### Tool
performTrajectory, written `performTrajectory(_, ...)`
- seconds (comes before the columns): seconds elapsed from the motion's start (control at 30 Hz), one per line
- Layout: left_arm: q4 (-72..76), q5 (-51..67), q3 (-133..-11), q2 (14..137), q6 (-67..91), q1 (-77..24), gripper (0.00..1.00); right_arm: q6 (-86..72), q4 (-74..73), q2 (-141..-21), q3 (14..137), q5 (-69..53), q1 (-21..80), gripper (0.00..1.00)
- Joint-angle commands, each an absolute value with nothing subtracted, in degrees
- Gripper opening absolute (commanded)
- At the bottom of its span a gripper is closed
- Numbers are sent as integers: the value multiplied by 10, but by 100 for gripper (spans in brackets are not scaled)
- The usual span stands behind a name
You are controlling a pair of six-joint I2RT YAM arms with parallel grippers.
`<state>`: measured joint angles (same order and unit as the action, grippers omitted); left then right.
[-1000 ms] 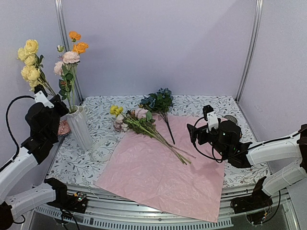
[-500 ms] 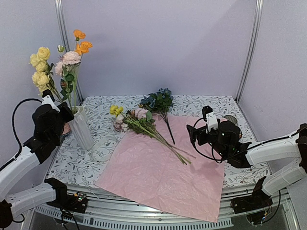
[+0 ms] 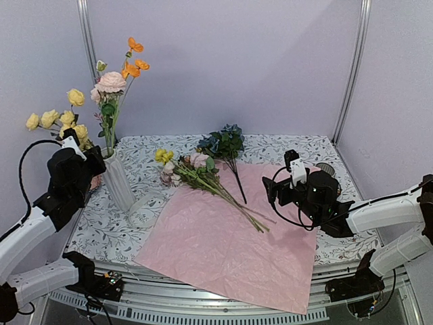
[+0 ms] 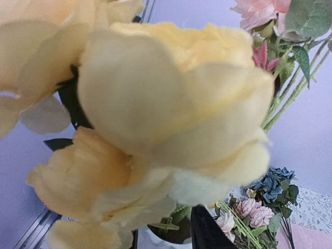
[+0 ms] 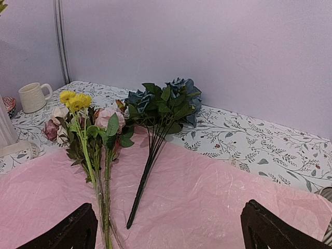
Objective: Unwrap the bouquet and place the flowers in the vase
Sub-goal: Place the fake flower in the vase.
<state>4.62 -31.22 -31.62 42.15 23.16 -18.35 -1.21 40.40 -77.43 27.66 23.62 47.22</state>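
Note:
The bouquet is unwrapped: its pink paper (image 3: 230, 247) lies flat on the table. On the paper rest a mixed bunch of flowers (image 3: 193, 169) with yellow and pink heads and a bunch of blue roses (image 3: 223, 143). The white ridged vase (image 3: 119, 181) at the left holds a pink rose (image 3: 111, 82) and orange poppies (image 3: 135, 59). Yellow roses (image 3: 62, 120) lean out left above my left gripper (image 3: 88, 154), beside the vase. They fill the left wrist view (image 4: 171, 104), so its jaws are mostly hidden. My right gripper (image 3: 274, 189) hovers open over the paper's right part (image 5: 207, 197).
A cream mug (image 5: 32, 96) stands at the far left of the table, with a reddish cup (image 3: 90, 180) behind my left arm. A white ribbon-like strip (image 3: 145, 205) lies by the vase's foot. Metal posts (image 3: 86, 54) rise at the back corners.
My left arm shifted right toward the vase. The yellow roses dropped lower and tipped out to the left. The pink rose and the poppies in the vase swung right.

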Motion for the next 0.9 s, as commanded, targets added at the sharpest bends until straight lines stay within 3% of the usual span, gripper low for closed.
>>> performTrajectory(0.0, 48, -301, -329, 430, 215, -179, 37, -8, 412, -777, 278, 235, 472, 99)
performTrajectory(0.17, 29, -290, -346, 439, 222, -178, 39, -7, 412, -778, 279, 235, 471, 99)
performTrajectory(0.63, -135, -211, -408, 346, 259, -178, 78, -29, 372, -786, 304, 208, 471, 99)
performTrajectory(0.87, -203, -176, -442, 305, 266, -178, 85, -12, 379, -789, 301, 206, 471, 99)
